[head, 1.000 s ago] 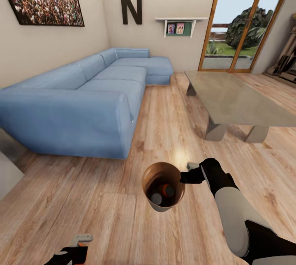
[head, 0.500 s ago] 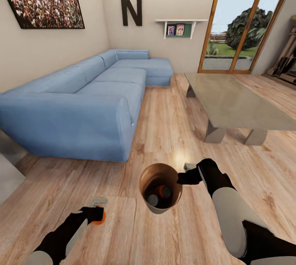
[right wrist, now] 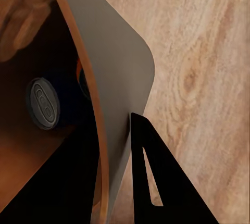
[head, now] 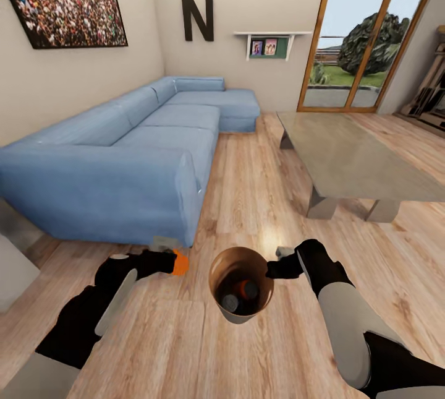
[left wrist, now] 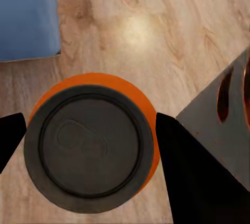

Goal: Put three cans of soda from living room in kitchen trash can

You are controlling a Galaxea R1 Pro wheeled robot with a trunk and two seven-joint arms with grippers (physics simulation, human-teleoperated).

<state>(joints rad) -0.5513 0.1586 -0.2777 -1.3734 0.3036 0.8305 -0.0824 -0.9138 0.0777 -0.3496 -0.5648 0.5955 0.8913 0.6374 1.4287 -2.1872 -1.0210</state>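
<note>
In the head view my right gripper (head: pixel 276 263) is shut on the rim of the tash can (head: pixel 242 311), a grey bucket with a tan rim held above the wood floor. Two cans of soda lie inside it: a dark one with a grey top (head: pixel 230 303) and an orange one (head: pixel 250 289). My left gripper (head: pixel 173 258) is shut on a third, orange can of soda (head: pixel 181 263), just left of the bucket and level with its rim. The left wrist view shows that can's grey top (left wrist: pixel 91 146) between the dark fingers (left wrist: pixel 195 177), with the bucket's wall (left wrist: pixel 229 125) beside it. The right wrist view looks into the bucket (right wrist: pixel 122 73) at a can (right wrist: pixel 42 103).
This is the living room. A long blue sofa (head: pixel 123 164) fills the left side, its near end close to my left arm. A low grey coffee table (head: pixel 352 158) stands at the right. A grey block (head: pixel 11 266) sits at the left edge. Open wood floor lies between them.
My left arm has come up from the lower left with the orange can and moved right toward the bucket. The right arm and bucket have barely moved.
</note>
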